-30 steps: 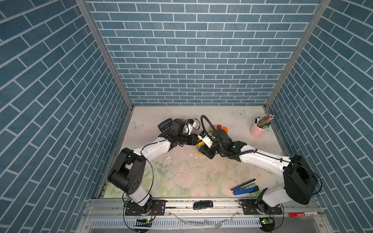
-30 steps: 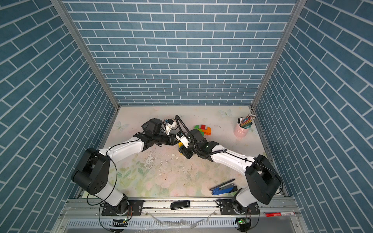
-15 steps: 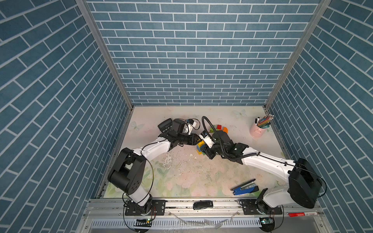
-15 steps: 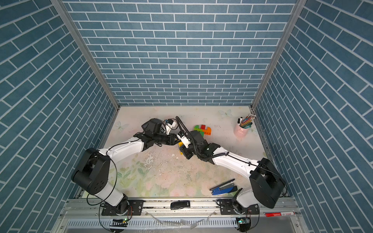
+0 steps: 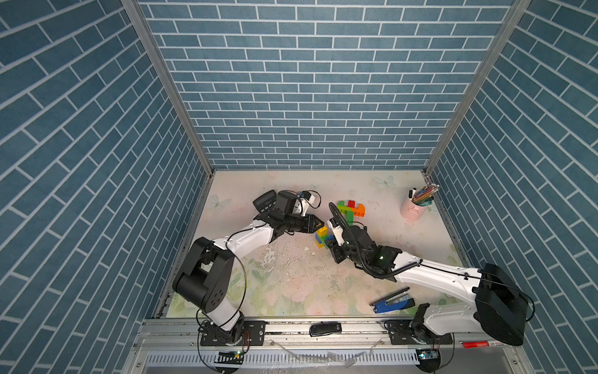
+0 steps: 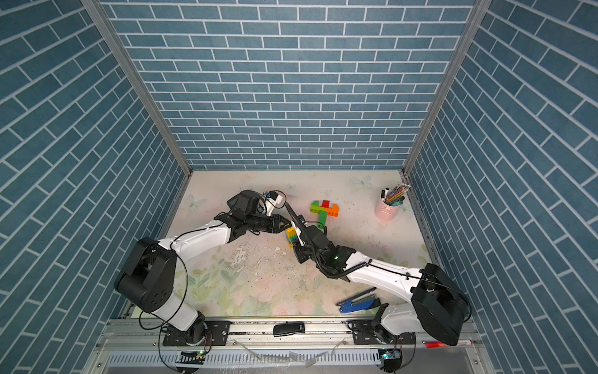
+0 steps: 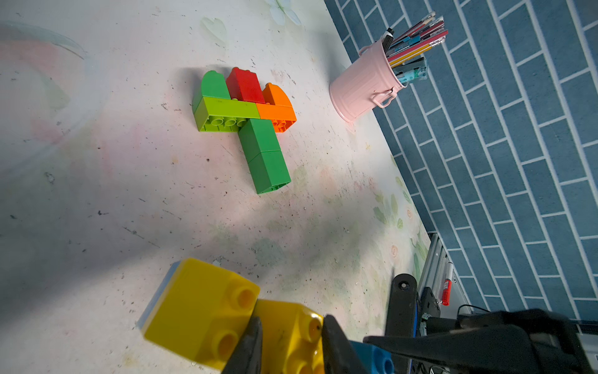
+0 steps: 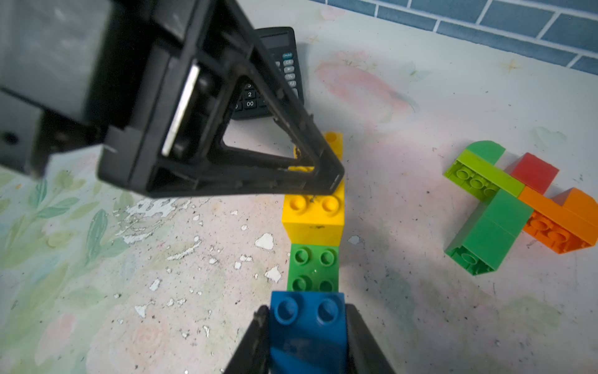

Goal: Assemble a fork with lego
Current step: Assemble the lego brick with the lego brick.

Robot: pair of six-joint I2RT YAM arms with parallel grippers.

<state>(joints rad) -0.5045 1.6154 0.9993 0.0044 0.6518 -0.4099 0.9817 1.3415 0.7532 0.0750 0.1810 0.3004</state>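
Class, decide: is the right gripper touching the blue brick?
Touching. In the right wrist view the right gripper clamps the blue brick, a finger flush on each side.

Desk clutter on a flower-printed table (image 5: 291, 291) enclosed by blue brick-patterned walls (image 5: 310, 97).
A pink bucket-shaped cup (image 5: 411, 210) full of pens and pencils (image 5: 424, 194) stands upright near the table's far right corner. A blue stapler (image 5: 393, 301) lies flat by the front edge toward the right corner, well apart from the cup. A black calculator (image 5: 263, 200) sits in the far left part, partly hidden. Just past the front edge, a small black device (image 5: 325, 329) and a red marker (image 5: 481, 345) lie on the metal rail (image 5: 284, 328).
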